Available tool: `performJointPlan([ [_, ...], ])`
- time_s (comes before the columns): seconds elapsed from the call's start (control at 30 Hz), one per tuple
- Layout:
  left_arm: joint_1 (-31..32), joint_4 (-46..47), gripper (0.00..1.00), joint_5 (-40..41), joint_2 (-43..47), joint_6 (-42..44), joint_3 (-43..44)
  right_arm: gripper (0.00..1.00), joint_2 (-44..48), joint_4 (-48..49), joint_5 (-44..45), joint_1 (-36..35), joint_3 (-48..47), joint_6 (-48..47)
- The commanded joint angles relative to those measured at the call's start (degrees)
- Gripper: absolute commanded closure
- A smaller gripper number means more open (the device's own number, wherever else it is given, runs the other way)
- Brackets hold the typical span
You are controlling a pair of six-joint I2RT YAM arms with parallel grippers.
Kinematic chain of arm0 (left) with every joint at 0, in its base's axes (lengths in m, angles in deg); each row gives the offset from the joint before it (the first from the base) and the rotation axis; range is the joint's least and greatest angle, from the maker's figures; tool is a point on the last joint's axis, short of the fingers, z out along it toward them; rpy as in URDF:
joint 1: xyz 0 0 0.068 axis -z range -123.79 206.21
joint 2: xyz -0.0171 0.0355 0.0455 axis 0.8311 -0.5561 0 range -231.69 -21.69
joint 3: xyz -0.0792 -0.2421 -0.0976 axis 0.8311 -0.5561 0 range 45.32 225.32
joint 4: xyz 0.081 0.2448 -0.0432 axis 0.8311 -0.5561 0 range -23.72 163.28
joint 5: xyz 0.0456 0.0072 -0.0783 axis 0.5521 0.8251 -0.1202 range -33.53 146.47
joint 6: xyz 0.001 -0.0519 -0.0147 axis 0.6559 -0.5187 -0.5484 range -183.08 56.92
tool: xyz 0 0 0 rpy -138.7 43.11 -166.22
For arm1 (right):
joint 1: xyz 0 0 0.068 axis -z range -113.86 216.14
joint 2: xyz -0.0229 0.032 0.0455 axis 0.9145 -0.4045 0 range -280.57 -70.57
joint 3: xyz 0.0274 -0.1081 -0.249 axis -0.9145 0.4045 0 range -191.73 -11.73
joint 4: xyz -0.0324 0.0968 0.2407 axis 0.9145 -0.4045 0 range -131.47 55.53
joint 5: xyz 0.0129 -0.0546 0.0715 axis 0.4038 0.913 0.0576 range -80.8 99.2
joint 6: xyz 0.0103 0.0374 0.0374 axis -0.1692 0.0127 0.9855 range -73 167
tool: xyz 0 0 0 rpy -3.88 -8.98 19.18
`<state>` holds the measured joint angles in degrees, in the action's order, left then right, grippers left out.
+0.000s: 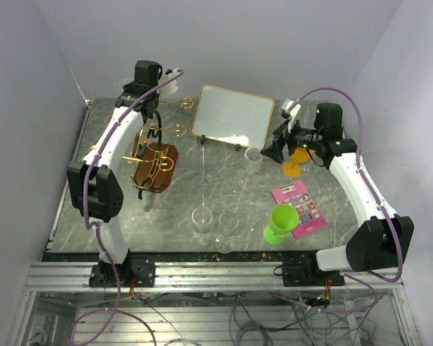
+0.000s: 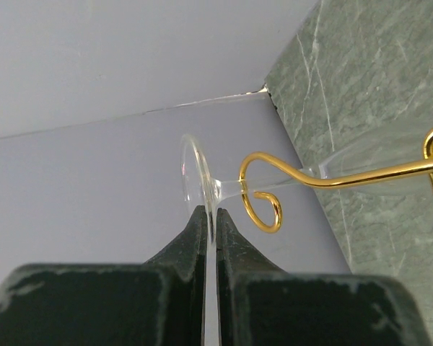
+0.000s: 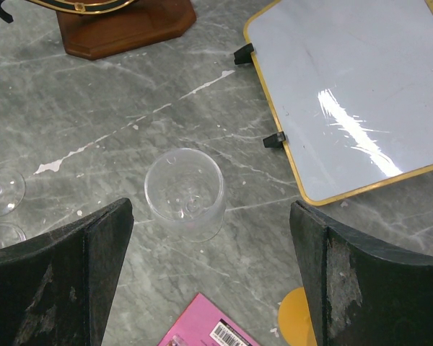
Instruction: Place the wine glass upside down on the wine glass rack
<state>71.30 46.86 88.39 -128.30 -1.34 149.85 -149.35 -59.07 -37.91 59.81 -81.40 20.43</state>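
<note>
Pinching wine glass (image 2: 227,189) foot, L jaws

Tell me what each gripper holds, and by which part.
The left gripper pinches the wine glass by the edge of its foot; right gripper, open, holds nothing.

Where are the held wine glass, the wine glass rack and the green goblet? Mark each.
wine glass (image 2: 227,189), left wrist view, on its stem.
wine glass rack (image 1: 167,162), top external view, on its wooden base.
green goblet (image 1: 283,215), top external view, on its bowl.
</note>
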Motion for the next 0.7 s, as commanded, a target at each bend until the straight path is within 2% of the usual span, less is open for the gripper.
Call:
performJointPlan([
  [0.0, -0.2, 2.6, 0.93, 1.8, 1.2, 5.5, 1.3, 0.11, 0.1, 1.3, -0.4, 0.3, 0.7, 0.1],
  [0.67, -0.2, -7.9, 0.93, 3.7, -3.0, 6.3, 7.7, 0.1, 0.1, 1.4, -0.2, 0.3, 1.0, 0.0],
])
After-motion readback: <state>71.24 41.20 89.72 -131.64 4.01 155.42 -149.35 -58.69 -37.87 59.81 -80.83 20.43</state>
